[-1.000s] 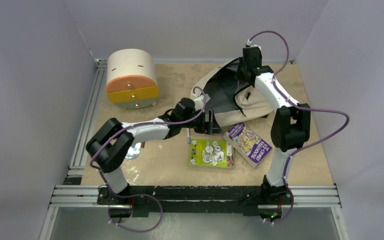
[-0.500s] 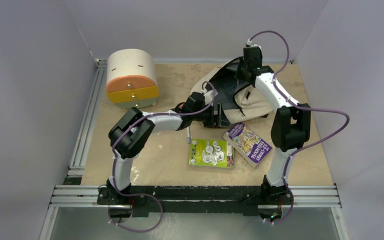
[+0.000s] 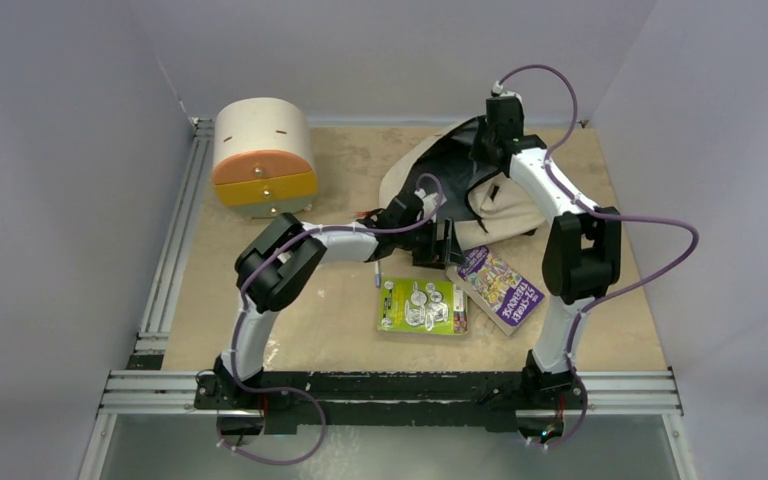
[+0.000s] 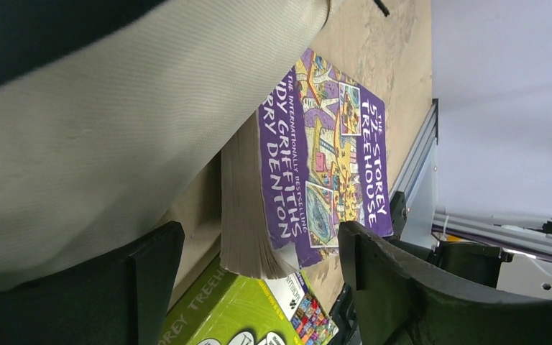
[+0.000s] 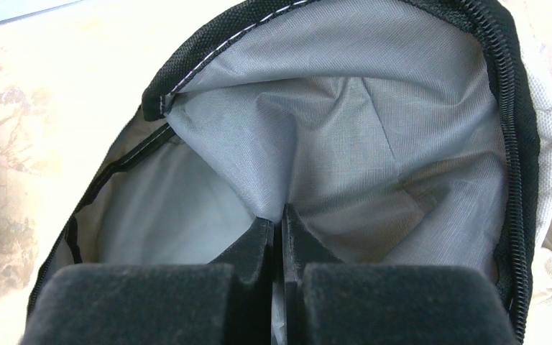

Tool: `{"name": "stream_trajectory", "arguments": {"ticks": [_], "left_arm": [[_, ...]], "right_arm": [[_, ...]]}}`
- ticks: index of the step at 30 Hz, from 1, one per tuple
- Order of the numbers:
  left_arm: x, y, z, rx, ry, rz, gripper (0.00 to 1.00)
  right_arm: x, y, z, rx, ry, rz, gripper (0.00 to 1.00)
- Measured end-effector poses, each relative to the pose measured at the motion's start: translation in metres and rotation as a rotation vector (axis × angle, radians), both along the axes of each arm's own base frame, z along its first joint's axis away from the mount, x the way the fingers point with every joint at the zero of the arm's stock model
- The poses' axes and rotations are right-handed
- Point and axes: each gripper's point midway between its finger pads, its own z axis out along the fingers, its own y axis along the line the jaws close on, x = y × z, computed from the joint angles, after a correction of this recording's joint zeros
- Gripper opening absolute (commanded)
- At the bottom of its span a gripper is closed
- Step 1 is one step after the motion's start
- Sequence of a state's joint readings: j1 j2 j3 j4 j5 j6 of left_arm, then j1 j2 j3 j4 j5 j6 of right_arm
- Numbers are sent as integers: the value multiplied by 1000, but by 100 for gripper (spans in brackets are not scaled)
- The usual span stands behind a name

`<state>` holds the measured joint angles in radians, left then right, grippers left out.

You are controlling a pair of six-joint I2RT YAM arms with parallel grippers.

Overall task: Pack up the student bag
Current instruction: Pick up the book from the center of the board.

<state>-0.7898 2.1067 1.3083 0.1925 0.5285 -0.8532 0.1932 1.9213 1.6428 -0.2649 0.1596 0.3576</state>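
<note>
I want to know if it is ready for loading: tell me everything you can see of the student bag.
The student bag is a soft beige fabric backpack lying at the far middle of the table. Its mouth gapes, edged by a black zipper, showing crumpled grey lining and nothing visible inside. The right gripper is shut on the lining, holding it open. The open left gripper hovers by its near edge, beside a purple book.

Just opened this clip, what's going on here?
The right gripper is shut on the grey lining of the student bag, holding its mouth open. The left gripper is open, low beside the bag and facing the purple book, which it has not yet gripped. That book and a green book lie on the table, not yet packed.
</note>
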Motion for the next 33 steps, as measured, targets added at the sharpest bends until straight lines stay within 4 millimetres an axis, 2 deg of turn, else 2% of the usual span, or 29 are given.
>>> {"name": "stream_trajectory", "arguments": {"ticks": [8,15,25,27,29,33], "left_arm": [[-18,-13,-7,5,26,-56,75],[-21,-27,-9,-16,36,-97,69],[-19,-38,-19,-31,74,-127,33],[-21,-39,-17,-40,81,-133,21],[-21,-40,-14,-53,84,-139,2],[-23,-43,-9,-77,84,-150,0]], "right_arm": [[-1,0,-2,3,-1,1,0],[0,0,-1,4,-6,1,0],[-1,-1,1,4,-9,-2,0],[-2,-2,0,4,-7,-2,0],[-3,-2,0,4,-7,-3,0],[-3,-3,3,8,-11,-6,0]]}}
